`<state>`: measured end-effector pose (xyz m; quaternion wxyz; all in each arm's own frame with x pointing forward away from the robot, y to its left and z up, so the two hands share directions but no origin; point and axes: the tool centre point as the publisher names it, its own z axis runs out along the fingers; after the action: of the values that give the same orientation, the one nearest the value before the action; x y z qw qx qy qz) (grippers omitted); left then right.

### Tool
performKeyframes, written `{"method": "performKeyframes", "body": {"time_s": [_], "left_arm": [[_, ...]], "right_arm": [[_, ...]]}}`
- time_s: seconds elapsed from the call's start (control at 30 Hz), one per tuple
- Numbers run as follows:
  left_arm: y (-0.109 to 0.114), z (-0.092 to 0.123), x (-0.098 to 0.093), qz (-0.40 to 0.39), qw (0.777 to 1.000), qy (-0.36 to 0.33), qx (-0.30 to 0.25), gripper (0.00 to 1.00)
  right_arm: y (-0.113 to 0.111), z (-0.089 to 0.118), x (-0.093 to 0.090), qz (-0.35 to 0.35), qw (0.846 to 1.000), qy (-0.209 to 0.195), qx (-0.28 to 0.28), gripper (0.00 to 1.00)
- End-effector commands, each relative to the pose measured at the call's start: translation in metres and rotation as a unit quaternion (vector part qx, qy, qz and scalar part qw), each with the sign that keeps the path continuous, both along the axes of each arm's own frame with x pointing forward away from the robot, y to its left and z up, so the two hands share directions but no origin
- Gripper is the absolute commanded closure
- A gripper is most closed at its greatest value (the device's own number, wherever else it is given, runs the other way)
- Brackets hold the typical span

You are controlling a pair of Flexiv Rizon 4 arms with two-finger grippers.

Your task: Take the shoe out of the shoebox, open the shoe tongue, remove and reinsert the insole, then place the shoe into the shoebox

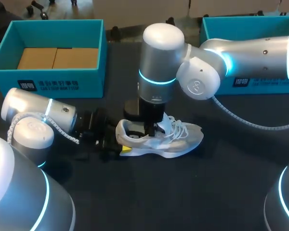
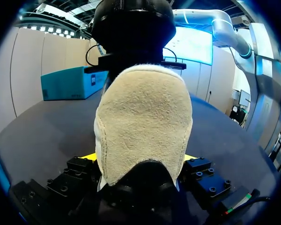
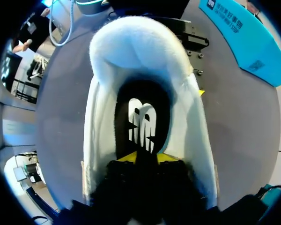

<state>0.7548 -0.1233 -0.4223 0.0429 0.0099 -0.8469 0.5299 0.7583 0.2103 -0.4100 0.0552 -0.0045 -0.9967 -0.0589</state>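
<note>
Because the insole point(image 3: 143, 117) has to come out through the mouth of the shoe point(image 1: 176, 142), the shoe is sitting upright on its sole on the surface point(image 1: 192, 197), outside both boxes, and the 2 arms are sharing the work around it. The left gripper point(image 2: 138, 159) is lying level at the shoe's heel, its jaws clamping the heel from 2 sides with a yellow tip showing at each flank. I am reading this as a brace, so that the shoe is not sliding or lifting when something inside it is pulled. The right gripper point(image 3: 146, 158) is hanging straight above the shoe and reaching down into its opening, just behind the laces point(image 1: 180, 129), over the middle part of the insole. Whether its jaws are pinching the insole or only resting on it, I cannot tell.

A teal shoebox point(image 1: 48, 79) is standing well beyond the shoe's heel end, and a 2nd shoebox point(image 1: 274, 86) well beyond its toe end.

The shoe is showing a white upper, loose white laces, a thick pale sole, a beige suede-like heel patch and a padded white collar. Its insole is showing black with a white mark.
</note>
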Motion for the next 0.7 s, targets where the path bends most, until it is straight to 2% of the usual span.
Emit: {"method": "performKeyframes", "body": {"time_s": [0.03,0.3,0.5,0.7], "left_arm": [[0.0,0.002,0.001,0.0,1.0,0.001,0.001,1.0],[0.0,0.002,0.001,0.0,1.0,0.001,0.001,1.0],[0.0,0.002,0.001,0.0,1.0,0.001,0.001,1.0],[0.0,0.002,0.001,0.0,1.0,0.001,0.001,1.0]], "right_arm": [[0.005,-0.025,-0.012,-0.001,1.0,0.012,-0.002,1.0],[-0.006,-0.011,-0.019,-0.013,1.0,0.022,-0.008,1.0],[-0.019,0.008,-0.02,-0.039,0.998,0.025,0.033,1.0],[-0.028,0.025,-0.015,-0.043,0.998,0.019,0.04,1.0]]}}
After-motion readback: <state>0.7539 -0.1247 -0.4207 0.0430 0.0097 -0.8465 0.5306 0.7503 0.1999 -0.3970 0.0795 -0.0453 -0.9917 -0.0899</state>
